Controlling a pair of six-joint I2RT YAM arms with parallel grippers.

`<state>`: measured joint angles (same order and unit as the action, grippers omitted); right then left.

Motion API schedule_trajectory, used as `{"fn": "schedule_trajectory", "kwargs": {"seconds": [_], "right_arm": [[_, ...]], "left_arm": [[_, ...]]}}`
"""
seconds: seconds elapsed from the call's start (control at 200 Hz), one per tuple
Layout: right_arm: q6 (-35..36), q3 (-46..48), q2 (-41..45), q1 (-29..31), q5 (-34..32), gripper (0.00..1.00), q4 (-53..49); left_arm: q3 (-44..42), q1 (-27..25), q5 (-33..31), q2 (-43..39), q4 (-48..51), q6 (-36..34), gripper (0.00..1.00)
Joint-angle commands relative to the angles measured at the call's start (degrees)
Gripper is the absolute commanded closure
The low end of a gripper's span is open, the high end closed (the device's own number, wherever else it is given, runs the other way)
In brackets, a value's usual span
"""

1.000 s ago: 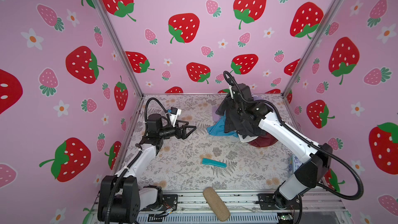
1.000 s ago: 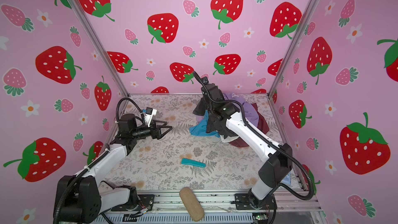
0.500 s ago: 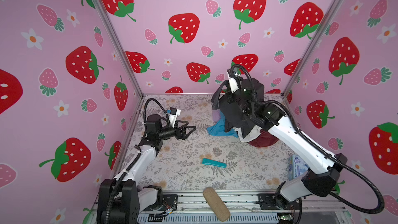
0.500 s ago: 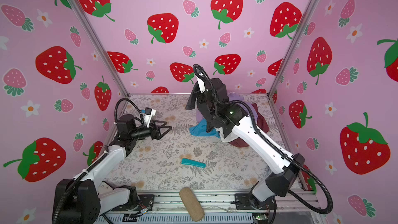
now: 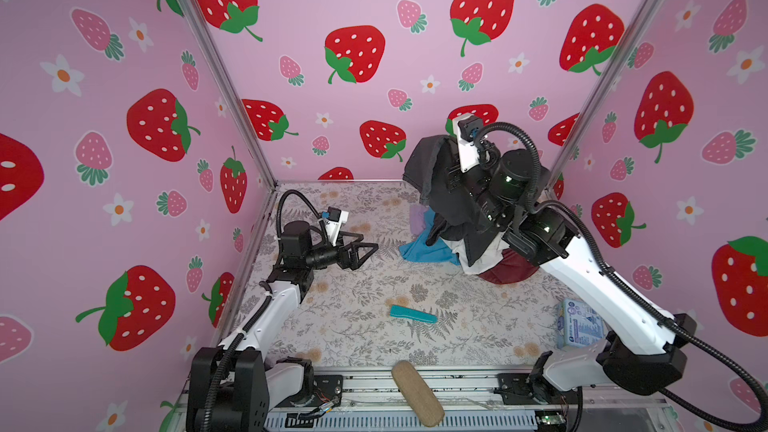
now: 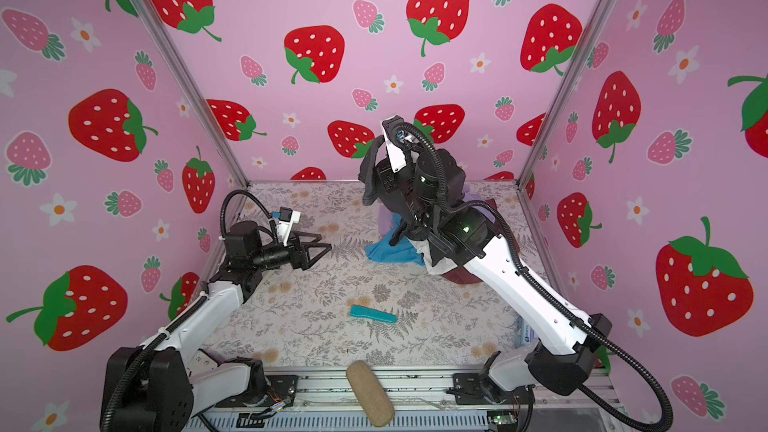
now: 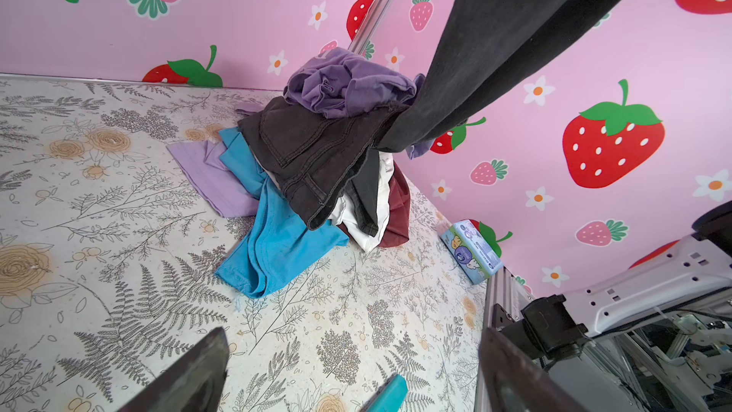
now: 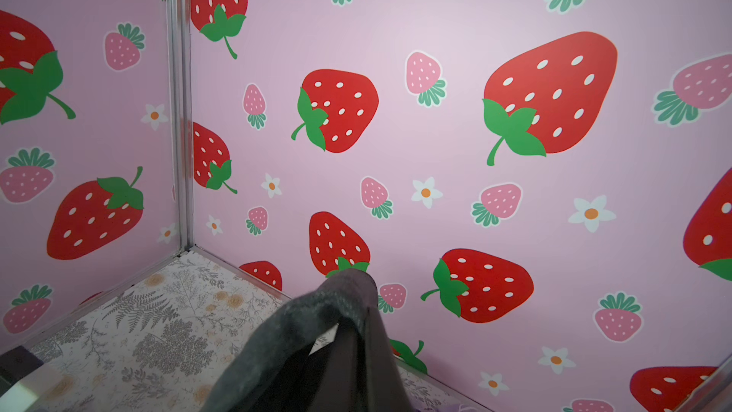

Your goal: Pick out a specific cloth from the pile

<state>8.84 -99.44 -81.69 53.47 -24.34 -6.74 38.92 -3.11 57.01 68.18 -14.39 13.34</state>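
1. The right end effector (image 6: 376, 155) is clamped shut on a fold of the large charcoal-black denim trousers (image 5: 424, 168). Within the last second it has risen from low over the heap to high up near the far wall.
2. The gripped fold drapes over the end effector. One trouser leg now runs taut down from it. The waistband and seat still rest on the pile of mixed garments (image 7: 277, 239) at the far right of the floral-printed table (image 5: 353, 326), partly under the crumpled lavender shirt (image 7: 348, 85).
3. The teal-blue garment (image 5: 424, 249), white garment (image 7: 370, 231) and maroon garment (image 7: 398, 208) lie beneath and appear undisturbed.
4. The left end effector (image 5: 365, 257) is spread wide and empty. It hovers over the left of the table, well apart from the pile, where it was a second ago.
5. Assessment: extraction has begun but is incomplete, and more lift or a pull away from the pile looks necessary. The lavender shirt, resting on the trousers, may be dragged along.
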Motion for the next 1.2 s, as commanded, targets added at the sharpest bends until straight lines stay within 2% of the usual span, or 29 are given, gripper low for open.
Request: {"fn": "schedule_trajectory", "kwargs": {"seconds": [0.0,0.325,0.53,0.785,0.871,0.951,0.996,1.196], "right_arm": [[-1.96,2.97,-0.99,0.43,1.08,1.0,-1.35],[-14.82,19.51,-2.76,0.32,4.67,1.0,-1.96],[-20.66,28.33,-5.76,-1.62,3.18,1.0,-1.61],[-23.64,28.91,-15.45,-5.27,2.85,1.0,-0.8],[-24.73,26.76,-19.17,-6.54,2.57,0.95,-2.29],[-25.86,25.13,-21.43,-7.07,-0.1,0.96,-4.9],[-26.03,25.04,-21.58,-6.95,-1.5,1.0,-5.92],[-26.61,29.79,-16.75,-4.77,-10.61,1.0,-10.5]], "left_arm": [[-0.51,0.13,0.12,-0.86,-1.08,-0.35,0.01],[-0.27,0.13,0.29,0.08,-1.99,0.31,0.01],[-0.16,0.16,0.64,0.7,-2.87,1.09,0.01],[-0.27,0.15,0.47,1.18,-3.48,1.48,0.01],[-0.24,0.13,0.42,1.42,-3.37,1.44,0.01],[-0.25,0.16,0.36,1.51,-3.28,1.33,0.01],[-0.24,0.16,0.29,1.51,-3.13,1.17,0.01],[-0.33,0.1,0.14,1.71,-3.05,1.11,0.01]]}}
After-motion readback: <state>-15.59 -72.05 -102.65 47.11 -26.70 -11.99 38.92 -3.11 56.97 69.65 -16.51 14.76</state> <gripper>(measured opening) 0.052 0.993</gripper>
